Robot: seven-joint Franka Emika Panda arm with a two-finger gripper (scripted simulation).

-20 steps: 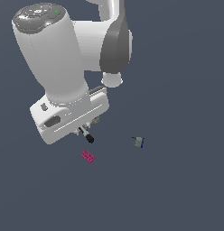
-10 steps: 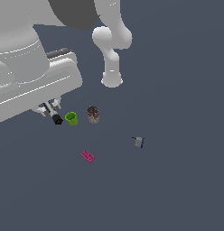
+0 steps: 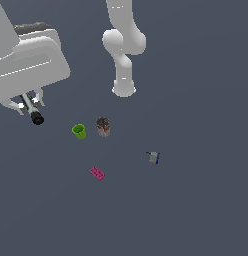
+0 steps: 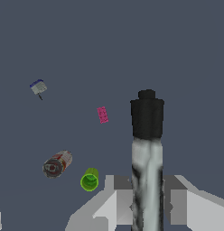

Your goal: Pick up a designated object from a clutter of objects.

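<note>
Ext view, L to R. At the exterior view's left I see the gripper (image 3: 30,106), raised clear of the bench (image 3: 196,210), jaws clamped on the marker (image 3: 33,110); black tip points down and toward the exterior view's right, grey-white body runs up between the fingers (image 3: 19,105). Wrist cam confirms: marker (image 4: 147,149) sits between the two fingers (image 4: 124,205), both touching its body, black tip sticking out past them. Next to the right, on the bench: green cup (image 3: 79,131), upright, w/ the brown-red can (image 3: 103,126) just beside it, also upright. Magenta brick (image 3: 97,173) lies nearer the camera, apart from both. Grey-blue block (image 3: 154,157) sits well apart, furthest right. Arm base (image 3: 124,88) stands behind the can.
</note>
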